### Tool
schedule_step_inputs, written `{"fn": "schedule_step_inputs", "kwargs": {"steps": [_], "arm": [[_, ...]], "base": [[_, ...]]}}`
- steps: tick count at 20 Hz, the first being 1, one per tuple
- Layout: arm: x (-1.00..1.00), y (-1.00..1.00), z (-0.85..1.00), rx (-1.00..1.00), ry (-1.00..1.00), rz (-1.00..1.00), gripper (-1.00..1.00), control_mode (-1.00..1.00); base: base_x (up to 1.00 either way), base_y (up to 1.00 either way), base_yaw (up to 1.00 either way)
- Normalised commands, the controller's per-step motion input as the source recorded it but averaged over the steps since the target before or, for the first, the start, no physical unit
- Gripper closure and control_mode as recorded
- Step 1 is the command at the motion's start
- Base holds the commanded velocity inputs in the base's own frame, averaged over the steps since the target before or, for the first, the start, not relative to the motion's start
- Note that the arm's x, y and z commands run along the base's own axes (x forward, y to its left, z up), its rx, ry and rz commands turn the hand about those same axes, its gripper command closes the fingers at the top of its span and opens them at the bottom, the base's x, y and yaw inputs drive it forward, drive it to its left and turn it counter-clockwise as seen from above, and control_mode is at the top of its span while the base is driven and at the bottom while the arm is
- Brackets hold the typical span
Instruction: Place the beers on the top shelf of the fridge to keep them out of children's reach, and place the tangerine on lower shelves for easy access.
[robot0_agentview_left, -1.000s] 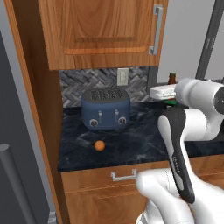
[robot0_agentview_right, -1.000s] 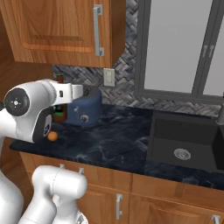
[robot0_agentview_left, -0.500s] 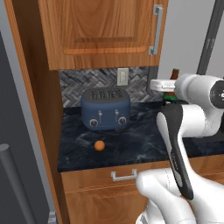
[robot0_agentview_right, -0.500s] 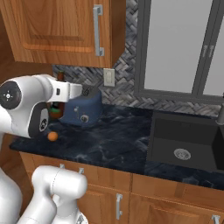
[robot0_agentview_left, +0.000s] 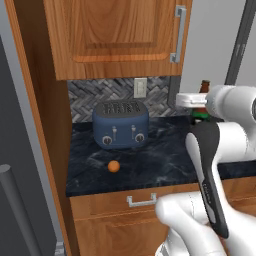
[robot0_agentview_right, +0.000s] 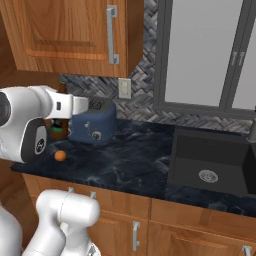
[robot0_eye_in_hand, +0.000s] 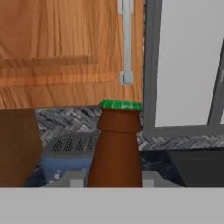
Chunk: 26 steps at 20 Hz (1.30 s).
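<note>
Progress looks slight: nothing seems shelved yet. Close before the hand's camera stands the brown beer (robot0_eye_in_hand: 116, 148), green-capped, with the blue toaster (robot0_agentview_left: 120, 124) behind it. From the left base camera its neck pokes up behind the white arm, and the same brown bottle (robot0_agentview_right: 57, 132) shows beside the toaster from the right. The hand is pinching the bottle. The tangerine (robot0_agentview_left: 114, 166) lies on the counter (robot0_agentview_left: 150, 165) before the toaster. Both beers and the tangerine remain to be shelved in the fridge.
</note>
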Motion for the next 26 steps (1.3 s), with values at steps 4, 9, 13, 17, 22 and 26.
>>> {"fn": "schedule_step_inputs", "kwargs": {"steps": [4, 9, 13, 17, 22, 26], "arm": [[-0.44, 0.0, 0.0, -0.02, 0.0, 0.06, 1.0, -1.0], [-0.43, 0.0, 0.0, -0.03, 0.0, 0.06, 1.0, 1.0], [0.0, 0.0, 0.0, 0.0, 0.0, 0.0, 1.0, 1.0], [0.0, 0.0, 0.0, 0.0, 0.0, 0.0, 1.0, 1.0], [0.0, 0.0, 0.0, 0.0, 0.0, 0.0, 1.0, 1.0], [0.0, 0.0, 0.0, 0.0, 0.0, 0.0, 1.0, 1.0]], "base": [[0.0, 0.0, 0.0], [-0.12, 0.0, 0.02], [-0.5, 0.05, 0.07], [-0.39, 0.12, 0.06], [-0.67, 0.15, 0.12], [-0.94, 0.49, 0.19]]}}
